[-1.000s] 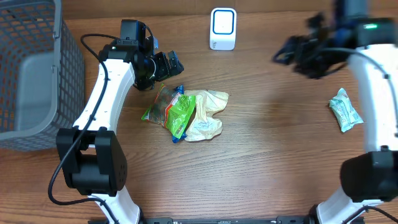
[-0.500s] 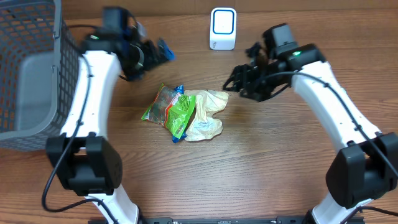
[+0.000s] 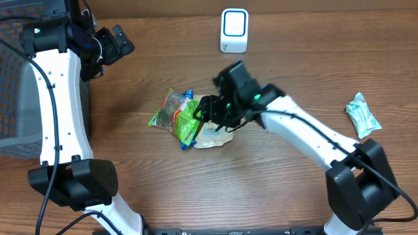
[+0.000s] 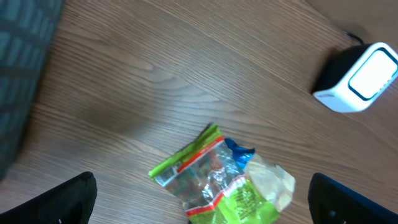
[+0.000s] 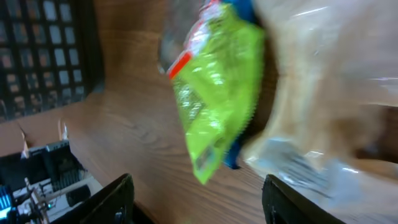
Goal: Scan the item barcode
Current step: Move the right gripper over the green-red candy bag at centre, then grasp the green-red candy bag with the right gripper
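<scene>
Overhead view of a wooden worktop (image 3: 281,189) with two white robot arms. In the middle lies a small heap: a green packet (image 3: 185,116) resting partly on a pale bag (image 3: 219,136), the two touching.

The right claw (image 3: 210,115) has swung in from the far right (a second ago it hung well away, near the far edge) and now sits low over the heap. Its jaws are part open, narrower than they were, and nothing is gripped. Its wrist camera shows the green packet and the pale bag just beyond the fingers. No barcode can be made out on either.

To the right, well apart, a teal packet (image 3: 362,115) lies alone (it has not moved).

Further back on the left, the left claw (image 3: 116,44) has drawn away from the heap toward a wire basket (image 3: 16,78). Its jaws are spread wide and hold nothing.

At the far edge, near the centre, stands the white scanner (image 3: 234,29), still facing up (no item is near it).

The pick-up seems to have passed to the right arm. Grasping comes next, so the scan itself is not yet begun.
</scene>
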